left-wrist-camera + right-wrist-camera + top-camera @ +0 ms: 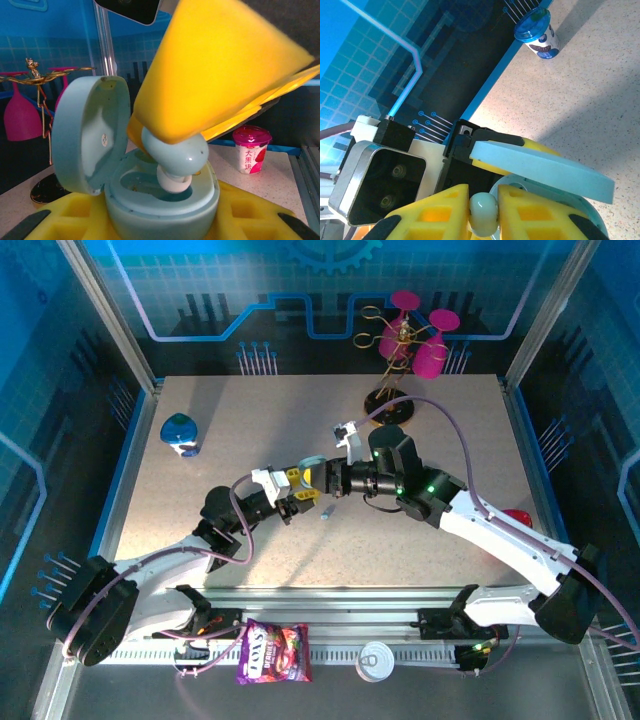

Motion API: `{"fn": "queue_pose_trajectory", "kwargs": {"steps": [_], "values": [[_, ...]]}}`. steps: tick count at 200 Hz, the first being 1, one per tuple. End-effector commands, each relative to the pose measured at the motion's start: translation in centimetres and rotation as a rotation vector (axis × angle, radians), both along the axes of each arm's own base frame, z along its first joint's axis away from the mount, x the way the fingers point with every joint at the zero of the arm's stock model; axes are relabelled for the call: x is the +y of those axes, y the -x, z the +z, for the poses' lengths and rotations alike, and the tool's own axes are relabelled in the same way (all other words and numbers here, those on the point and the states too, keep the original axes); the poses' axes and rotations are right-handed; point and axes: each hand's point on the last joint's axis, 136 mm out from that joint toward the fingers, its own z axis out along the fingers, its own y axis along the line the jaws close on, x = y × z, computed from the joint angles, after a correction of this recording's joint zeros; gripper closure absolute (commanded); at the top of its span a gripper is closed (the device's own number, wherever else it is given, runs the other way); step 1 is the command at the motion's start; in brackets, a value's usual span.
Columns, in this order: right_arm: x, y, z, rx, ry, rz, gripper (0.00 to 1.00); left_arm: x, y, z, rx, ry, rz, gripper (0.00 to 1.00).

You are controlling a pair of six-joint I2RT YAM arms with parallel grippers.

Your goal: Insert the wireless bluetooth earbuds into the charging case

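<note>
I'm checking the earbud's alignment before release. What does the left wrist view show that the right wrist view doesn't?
Left wrist: the well of the open charging case beneath the light blue earbud, a pink-lidded cup, pink glasses. Right wrist: the right gripper pinching that earbud between both yellow fingers, the left arm's camera, a blue-lidded cup. Both: the earbud and the case's raised lid.

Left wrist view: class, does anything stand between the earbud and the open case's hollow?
Nothing visible does. The lid is swung open to the left, and the earbud is right over the charging case and its bare hollow.
</note>
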Motion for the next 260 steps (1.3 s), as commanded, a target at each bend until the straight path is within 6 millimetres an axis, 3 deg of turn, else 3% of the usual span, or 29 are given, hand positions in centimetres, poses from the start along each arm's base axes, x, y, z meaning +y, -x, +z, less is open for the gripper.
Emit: {"fn": "queue_pose_trajectory", "kwargs": {"steps": [1,47,80,125,260], "values": [[-0.2,0.1,-0.4,-0.004,0.045,-0.010,0.79,0.1,0.7,2.7,-0.086,0.045,-0.008,0.73],[-0.1,-0.1,-0.5,-0.005,0.048,-0.012,0.75,0.0,0.7,2.8,-0.087,0.046,-0.012,0.73],[0.0,-0.1,-0.7,0.000,0.057,-0.008,0.83,0.0,0.8,2.8,-0.086,0.044,-0.014,0.72],[-0.3,-0.1,-0.5,-0.005,0.063,-0.020,0.83,0.1,0.7,2.7,-0.083,0.043,-0.008,0.72],[-1.7,0.2,1.5,-0.097,0.078,-0.052,0.66,-0.1,0.1,1.6,-0.038,0.030,0.001,0.72]]}}
